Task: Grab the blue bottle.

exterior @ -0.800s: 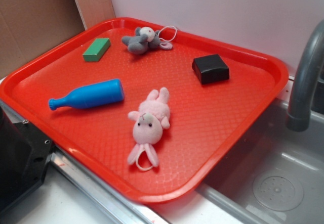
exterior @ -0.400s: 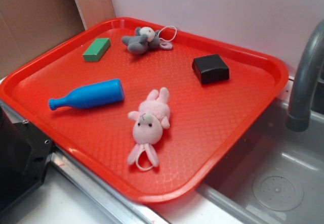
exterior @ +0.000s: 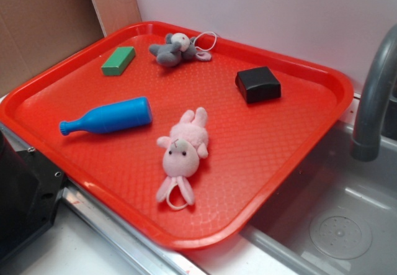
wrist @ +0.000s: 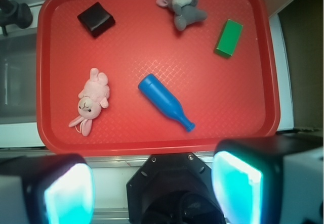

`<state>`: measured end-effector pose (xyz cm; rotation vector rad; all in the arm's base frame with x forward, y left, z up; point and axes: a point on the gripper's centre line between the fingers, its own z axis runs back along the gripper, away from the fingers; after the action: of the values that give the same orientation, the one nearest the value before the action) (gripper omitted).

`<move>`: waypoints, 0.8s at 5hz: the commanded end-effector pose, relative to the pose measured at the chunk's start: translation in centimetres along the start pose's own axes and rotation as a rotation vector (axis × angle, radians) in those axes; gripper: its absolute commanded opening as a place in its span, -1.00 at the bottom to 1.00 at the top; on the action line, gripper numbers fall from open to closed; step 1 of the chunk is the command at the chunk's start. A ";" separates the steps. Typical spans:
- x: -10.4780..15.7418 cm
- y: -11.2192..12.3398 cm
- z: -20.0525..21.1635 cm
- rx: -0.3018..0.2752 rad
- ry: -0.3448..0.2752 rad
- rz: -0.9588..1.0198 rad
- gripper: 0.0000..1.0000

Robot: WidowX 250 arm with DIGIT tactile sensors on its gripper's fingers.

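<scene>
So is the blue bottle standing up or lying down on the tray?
Lying down. The blue bottle rests on its side on the red tray, neck toward the tray's edge; nothing touches it.

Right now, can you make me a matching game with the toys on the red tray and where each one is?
Things:
1. blue bottle
2. green block
3. pink bunny
4. black block

Places, as seen in the exterior view:
A. far side of the tray, nearest the grey tap
B. lying on its side, narrow neck pointing at the left rim
C. far left corner, left of the grey plush toy
D. middle of the tray, just right of the bottle

Pairs: 1-B, 2-C, 3-D, 4-A
</scene>
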<state>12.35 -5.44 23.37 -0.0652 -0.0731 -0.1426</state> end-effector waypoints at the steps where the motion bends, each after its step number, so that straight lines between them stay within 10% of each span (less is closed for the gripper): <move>1: -2.2 -5.5 -1.9 -0.034 0.001 -0.486 1.00; 4: -1.8 3.2 -10.7 0.007 0.080 -0.431 1.00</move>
<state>12.59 -2.96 12.01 -0.0377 0.0134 -0.5633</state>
